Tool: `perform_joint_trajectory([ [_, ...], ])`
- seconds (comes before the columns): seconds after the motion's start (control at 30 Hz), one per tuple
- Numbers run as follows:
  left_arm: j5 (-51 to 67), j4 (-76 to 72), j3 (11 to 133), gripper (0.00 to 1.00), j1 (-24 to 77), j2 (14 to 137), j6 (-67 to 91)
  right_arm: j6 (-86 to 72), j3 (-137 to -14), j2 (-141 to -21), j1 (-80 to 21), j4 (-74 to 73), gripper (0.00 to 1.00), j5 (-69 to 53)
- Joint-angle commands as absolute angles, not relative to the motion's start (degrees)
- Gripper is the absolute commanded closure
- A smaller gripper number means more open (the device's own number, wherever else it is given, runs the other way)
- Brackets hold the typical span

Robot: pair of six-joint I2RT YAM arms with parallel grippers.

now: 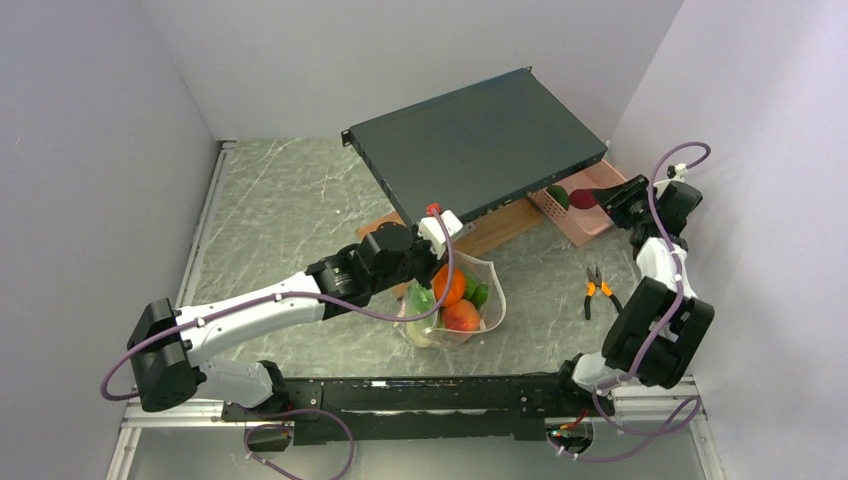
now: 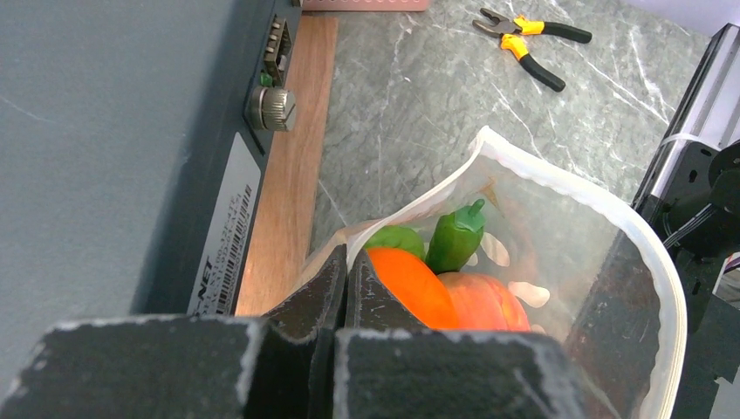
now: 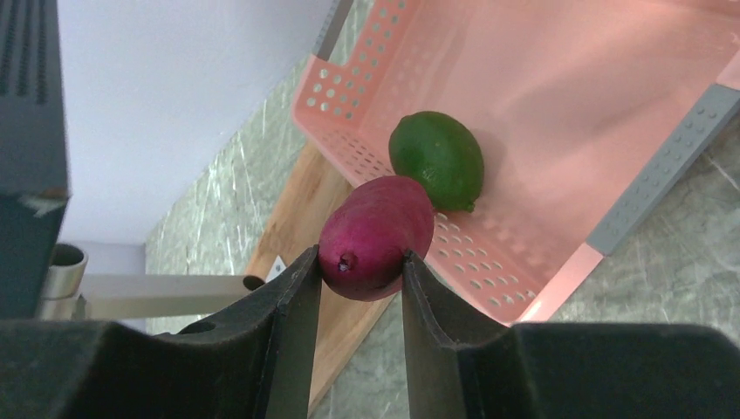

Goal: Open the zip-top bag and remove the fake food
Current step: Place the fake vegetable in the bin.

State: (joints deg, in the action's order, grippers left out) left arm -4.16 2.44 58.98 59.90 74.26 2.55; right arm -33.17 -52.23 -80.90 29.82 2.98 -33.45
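The left arm stretched from its base at the near left across the tabletop (image 1: 290,220). The left fingers (image 2: 347,284) were pinched tight on the rim of the zip-top bag (image 2: 611,209), which stood open-mouthed in front of a wooden board (image 1: 500,232). The right arm was folded upward and reached to the far right, where the right fingers (image 1: 602,197) were clamped narrowly on a purple piece (image 3: 377,236) of the fake food over a pink basket (image 3: 567,87).

Only the right wrist view showed clearly a green lime (image 3: 436,159) lying in the basket. The left wrist view showed a green pepper (image 2: 455,237) behind the orange piece (image 2: 410,279) in the bag. The top view placed the pliers (image 1: 597,290) between the bag and the right arm.

From above, a black flat case (image 1: 480,150) hid part of the basket. Pieces low in the bag blurred through the plastic. Whether the purple piece touched the basket could not be told.
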Motion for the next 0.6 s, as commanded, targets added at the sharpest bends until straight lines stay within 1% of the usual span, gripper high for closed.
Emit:
perform_joint_trajectory([
  [0.0,-4.1,-0.8,61.7,1.0,59.6,75.1,1.9,-36.8,-55.5,-85.1,30.3,8.2,0.9,-32.8],
  [0.03,-4.1,-0.6,61.9,1.0,59.6,75.2,1.9,-36.6,-55.9,-86.1,30.4,7.9,0.87,-32.9],
  [0.07,-4.2,-0.5,62.0,1.0,59.6,75.2,1.8,-36.6,-56.2,-87.2,30.3,7.8,0.81,-33.0],
  [0.13,-4.4,-0.2,62.2,1.0,59.6,75.2,1.8,-36.0,-56.4,-88.8,30.3,8.4,0.75,-33.4],
  [0.17,-4.4,-0.1,62.2,1.0,59.5,75.2,1.8,-35.5,-56.4,-89.4,30.4,8.6,0.7,-33.5],
  [0.33,-4.1,-0.1,63.2,1.0,59.5,75.6,1.5,-32.0,-56.9,-90.7,30.4,8.3,0.41,-32.8],
  [0.43,-3.3,1.4,63.7,1.0,59.3,75.9,1.5,-29.8,-57.1,-90.5,30.3,7.3,0.26,-32.4],
  [0.47,-2.9,1.7,64.0,1.0,59.3,76.0,1.4,-28.9,-57.1,-90.4,30.4,6.8,0.22,-32.2],
  [0.57,-2.0,2.1,64.4,1.0,59.2,76.1,1.4,-26.3,-57.1,-89.5,30.3,5.4,0.15,-31.9],
])
